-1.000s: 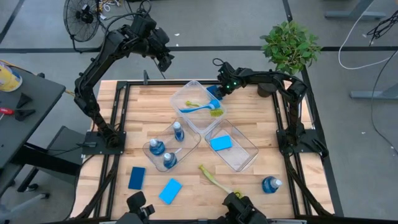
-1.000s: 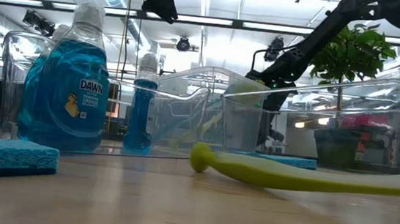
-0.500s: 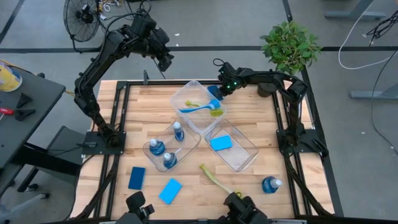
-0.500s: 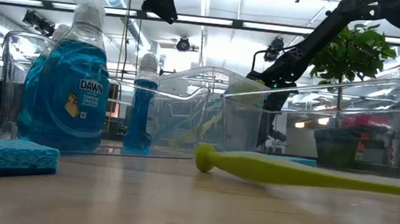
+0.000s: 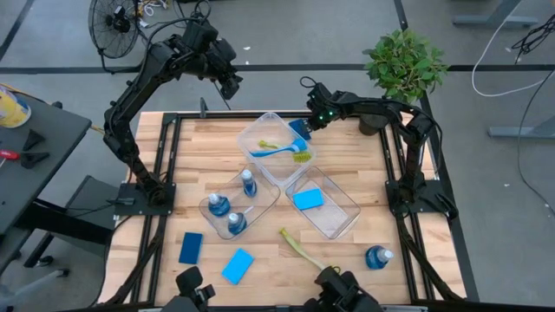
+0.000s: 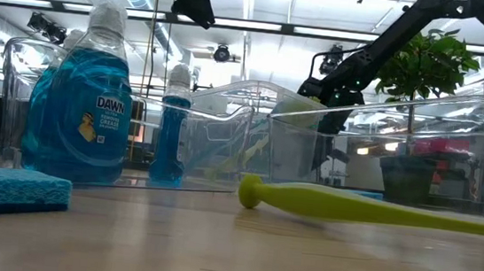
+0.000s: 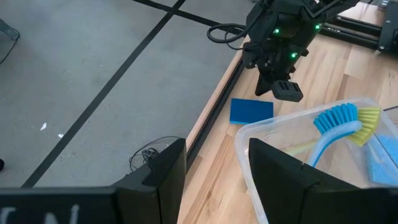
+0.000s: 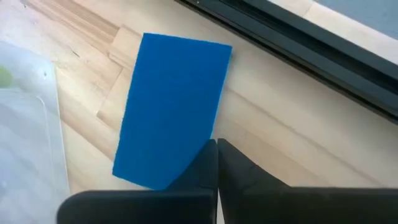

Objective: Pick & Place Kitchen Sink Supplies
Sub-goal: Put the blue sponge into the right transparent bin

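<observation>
A dark-blue sponge lies flat on the wood by the table's far edge, next to a clear bin. My right gripper is shut and hovers just above the sponge's corner; the left wrist view shows it raised off the sponge. My left gripper is open and held high beyond the table's far-left edge. On the near part of the table lie a dark-blue sponge, a light-blue sponge, a yellow-green brush and a bottle.
Three clear bins sit mid-table. The far bin holds a blue brush and a yellow-green one, the left bin holds three blue bottles, and the right bin holds a light-blue sponge. A potted plant stands at the far right.
My right gripper has risen a little and drawn slightly toward the table's far edge, away from the dark-blue sponge, which stays flat on the table. The left arm has kept still.
</observation>
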You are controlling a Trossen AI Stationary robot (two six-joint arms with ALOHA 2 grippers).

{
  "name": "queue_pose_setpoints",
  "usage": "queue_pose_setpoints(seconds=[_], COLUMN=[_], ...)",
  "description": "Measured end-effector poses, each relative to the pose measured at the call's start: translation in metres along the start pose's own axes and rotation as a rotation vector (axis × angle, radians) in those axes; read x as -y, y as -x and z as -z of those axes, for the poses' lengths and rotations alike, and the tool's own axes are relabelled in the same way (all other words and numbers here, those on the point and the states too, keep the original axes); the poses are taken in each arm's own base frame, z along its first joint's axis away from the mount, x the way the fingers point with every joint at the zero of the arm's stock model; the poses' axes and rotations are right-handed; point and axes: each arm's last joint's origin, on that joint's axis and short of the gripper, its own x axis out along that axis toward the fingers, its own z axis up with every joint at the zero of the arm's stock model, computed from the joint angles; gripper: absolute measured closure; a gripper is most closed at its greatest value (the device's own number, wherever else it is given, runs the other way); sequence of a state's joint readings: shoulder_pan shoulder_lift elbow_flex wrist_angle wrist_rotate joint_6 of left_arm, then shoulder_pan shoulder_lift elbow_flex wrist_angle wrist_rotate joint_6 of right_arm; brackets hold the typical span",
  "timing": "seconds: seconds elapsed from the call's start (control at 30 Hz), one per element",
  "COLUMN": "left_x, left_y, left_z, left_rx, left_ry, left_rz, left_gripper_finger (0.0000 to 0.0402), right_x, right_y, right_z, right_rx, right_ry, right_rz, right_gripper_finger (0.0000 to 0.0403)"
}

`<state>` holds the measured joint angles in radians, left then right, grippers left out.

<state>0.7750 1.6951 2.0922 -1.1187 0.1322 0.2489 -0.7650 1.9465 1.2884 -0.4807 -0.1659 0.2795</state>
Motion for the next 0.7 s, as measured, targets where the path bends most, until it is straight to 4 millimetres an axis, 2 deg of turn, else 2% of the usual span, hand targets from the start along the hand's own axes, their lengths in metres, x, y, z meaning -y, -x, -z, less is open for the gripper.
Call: queue_pose_setpoints(seconds=[0.1,0.2,0.43,0.53,0.7], left_x=[0.0,0.0,0.0,0.0,0.0], left_y=[0.0,0.0,0.0,0.0,0.0], left_z=[0.0,0.0,0.0,0.0,0.0], left_rx=[0.0,0.0,0.0,0.0,0.0], left_ry=[0.0,0.0,0.001,0.001,0.001], left_rz=[0.0,0.0,0.0,0.0,0.0], left_gripper_finger=[0.0223,0.0223,0.0223,0.0223,0.0223], right_x=[-0.001,-0.002,0.001,0.001,0.0], right_y=[0.0,0.0,-0.017,-0.018,-0.018], right_z=[0.0,-0.002,0.001,0.0,-0.001], right_rx=[0.0,0.009,-0.028,-0.014,-0.01], right_ry=[-0.01,-0.006,-0.031,-0.033,-0.049], right_rz=[-0.014,-0.053,-0.05,-0.059,-0.072], right_gripper_finger=[0.0401,0.0377,0.0265,0.0219,0.0175])
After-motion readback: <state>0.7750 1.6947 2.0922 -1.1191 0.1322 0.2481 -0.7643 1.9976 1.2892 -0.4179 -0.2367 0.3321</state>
